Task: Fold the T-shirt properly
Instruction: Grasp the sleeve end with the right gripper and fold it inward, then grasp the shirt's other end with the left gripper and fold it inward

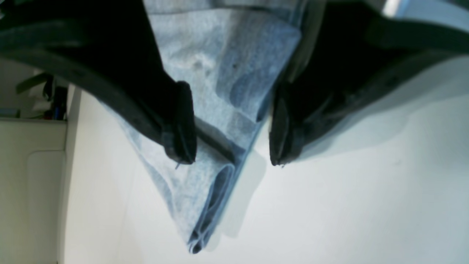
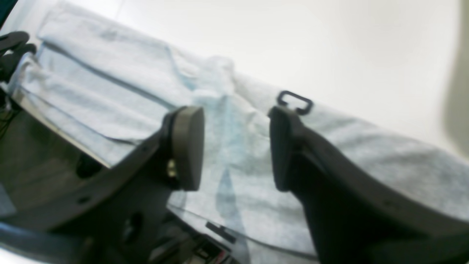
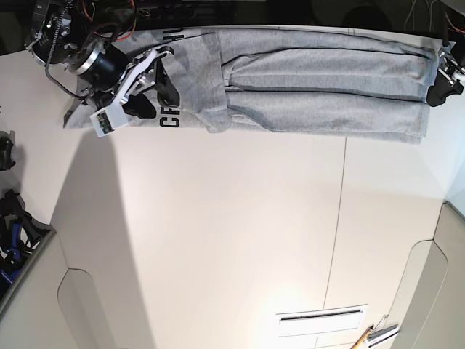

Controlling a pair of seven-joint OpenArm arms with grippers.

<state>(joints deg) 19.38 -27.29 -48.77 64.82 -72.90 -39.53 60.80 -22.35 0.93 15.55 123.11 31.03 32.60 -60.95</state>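
Heather-grey cotton, the T-shirt [image 3: 305,80] is lying in a long folded band across the far edge of the white table [image 3: 232,240], black block lettering [image 3: 170,116] showing at the base view's left end. The right gripper [image 3: 161,78] is hovering over that lettered end with its jaws standing apart and nothing between them. The left gripper [image 1: 232,146] is sitting at the opposite end, its jaws spread wide on either side of a layered corner of the cloth, not pinching it.
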